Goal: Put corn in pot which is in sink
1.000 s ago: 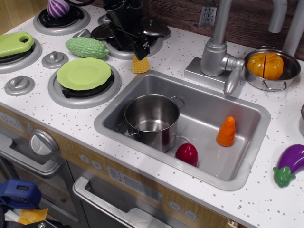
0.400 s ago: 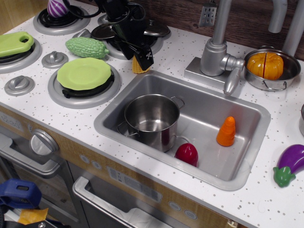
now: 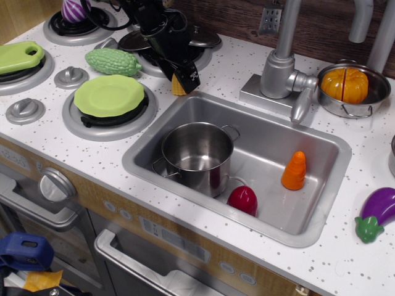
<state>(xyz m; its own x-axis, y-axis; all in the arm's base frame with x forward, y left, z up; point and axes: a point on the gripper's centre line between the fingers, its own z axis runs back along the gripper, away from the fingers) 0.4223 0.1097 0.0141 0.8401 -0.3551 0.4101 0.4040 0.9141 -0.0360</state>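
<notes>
White speckled counter (image 3: 247, 71), wood-panel wall (image 3: 321, 24), tool (image 3: 183, 79) gripping corn (image 3: 178, 86) beside sink (image 3: 321, 203)

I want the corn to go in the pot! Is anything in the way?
Nothing visible blocks it. The gripper is already at the corn on the counter, and the pot in the sink stands open and empty.

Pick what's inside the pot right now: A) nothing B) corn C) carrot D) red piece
A: the pot shows only bare steel inside; the corn is on the counter behind the sink, under the claw.
</notes>
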